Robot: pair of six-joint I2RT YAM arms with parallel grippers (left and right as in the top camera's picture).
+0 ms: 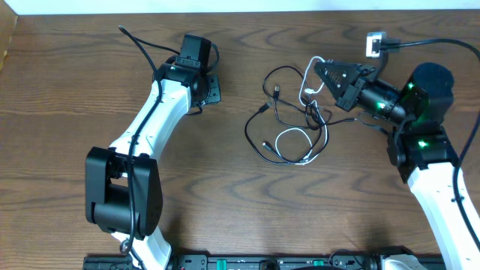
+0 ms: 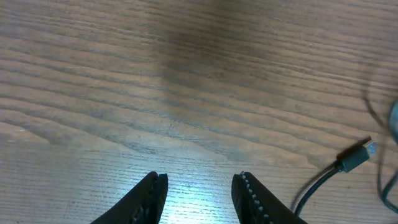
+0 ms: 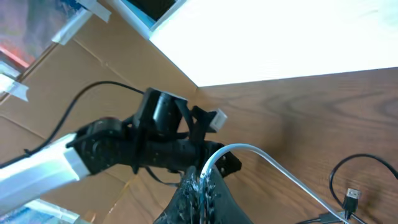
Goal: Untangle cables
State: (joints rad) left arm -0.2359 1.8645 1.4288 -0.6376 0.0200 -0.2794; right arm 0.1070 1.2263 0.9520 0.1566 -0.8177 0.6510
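Observation:
The cables lie tangled on the wooden table right of centre: thin black cables (image 1: 264, 112) loop around a white cable (image 1: 294, 133). My right gripper (image 1: 318, 73) is shut on the white cable's upper loop and holds it well above the table. The right wrist view shows the white cable (image 3: 273, 163) arching out of the closed right gripper (image 3: 202, 180), with a black plug end (image 3: 352, 198) lying on the table beyond. My left gripper (image 1: 209, 88) is left of the tangle and apart from it. In its wrist view the left gripper (image 2: 200, 185) is open over bare wood, with one black plug end (image 2: 356, 158) to its right.
The right gripper's wrist camera, with its black cable, is at the back right. Cardboard (image 1: 6, 37) borders the table's far left. In the right wrist view the left arm (image 3: 118, 149) stands across the table before a cardboard wall (image 3: 106, 56).

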